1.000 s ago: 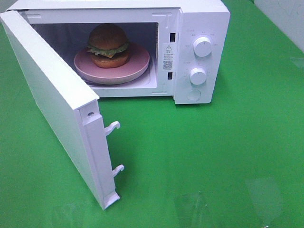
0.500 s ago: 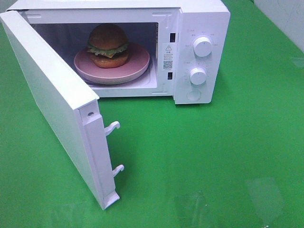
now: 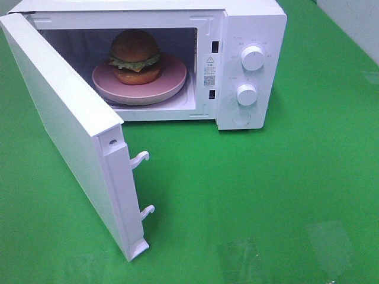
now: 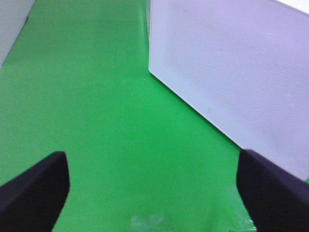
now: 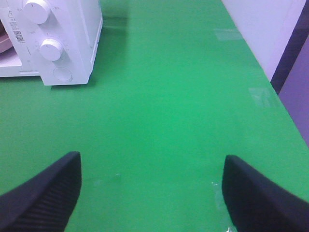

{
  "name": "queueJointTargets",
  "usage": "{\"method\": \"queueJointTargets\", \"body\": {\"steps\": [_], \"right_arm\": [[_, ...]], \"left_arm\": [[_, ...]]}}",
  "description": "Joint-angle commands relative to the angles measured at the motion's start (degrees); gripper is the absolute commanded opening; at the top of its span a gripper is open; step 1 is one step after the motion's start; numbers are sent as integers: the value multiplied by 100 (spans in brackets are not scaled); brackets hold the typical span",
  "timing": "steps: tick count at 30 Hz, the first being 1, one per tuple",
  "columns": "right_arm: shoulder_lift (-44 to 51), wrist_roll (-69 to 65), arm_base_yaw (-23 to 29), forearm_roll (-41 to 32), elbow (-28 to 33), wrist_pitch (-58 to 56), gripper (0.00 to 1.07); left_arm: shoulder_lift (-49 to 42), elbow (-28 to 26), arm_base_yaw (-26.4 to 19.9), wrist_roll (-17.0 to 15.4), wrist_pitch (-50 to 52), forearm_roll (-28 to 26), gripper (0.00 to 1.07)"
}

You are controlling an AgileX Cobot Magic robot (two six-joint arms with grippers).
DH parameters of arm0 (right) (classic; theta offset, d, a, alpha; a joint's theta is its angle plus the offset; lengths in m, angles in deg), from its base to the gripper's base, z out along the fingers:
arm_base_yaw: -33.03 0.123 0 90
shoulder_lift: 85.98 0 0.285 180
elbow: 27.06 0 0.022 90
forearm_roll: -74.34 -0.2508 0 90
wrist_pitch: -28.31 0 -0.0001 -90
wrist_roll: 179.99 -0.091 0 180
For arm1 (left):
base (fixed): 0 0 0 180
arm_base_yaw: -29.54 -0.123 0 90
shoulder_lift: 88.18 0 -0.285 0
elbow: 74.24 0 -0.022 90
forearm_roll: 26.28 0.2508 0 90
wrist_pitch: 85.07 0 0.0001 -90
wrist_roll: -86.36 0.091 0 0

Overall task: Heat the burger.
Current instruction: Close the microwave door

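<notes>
I see the burger [image 3: 135, 56] sitting on the pink plate [image 3: 173, 81] inside the microwave [image 3: 251, 21], about mid-cavity, which I judge is where it belongs for heating. The door [image 3: 62, 115] stands swung wide over the left of the green table [image 3: 266, 195], its two latch hooks [image 3: 142, 157] pointing into free air, so nothing can run until it is closed. My left gripper [image 4: 152, 166] has its jaws spread wide and holds nothing. Its camera looks onto bare green with the door's perforated panel near, apart from the fingers, a sensible stand-off for pushing that panel shut. My right gripper [image 5: 152, 166] is likewise spread wide and empty, well apart from the control panel, with the upper knob [image 3: 253, 58] and lower knob [image 3: 247, 94] in its sight, which suits it for the dial turn afterwards. Neither arm shows in the high view. I reckon loading is done, and closing the door and setting the timer remain.
</notes>
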Motion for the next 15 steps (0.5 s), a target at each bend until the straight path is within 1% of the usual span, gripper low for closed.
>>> {"method": "queueJointTargets", "body": {"steps": [1,5,15], "right_arm": [[155,17,-23,-11,0,29,76],[155,17,-23,-11,0,29,76],[155,17,-23,-11,0,29,76]], "left_arm": [[-86,6,-11,0,46,-40,89],[-86,6,-11,0,46,-40,89],[-86,-6,-11,0,80,-235,89]]}}
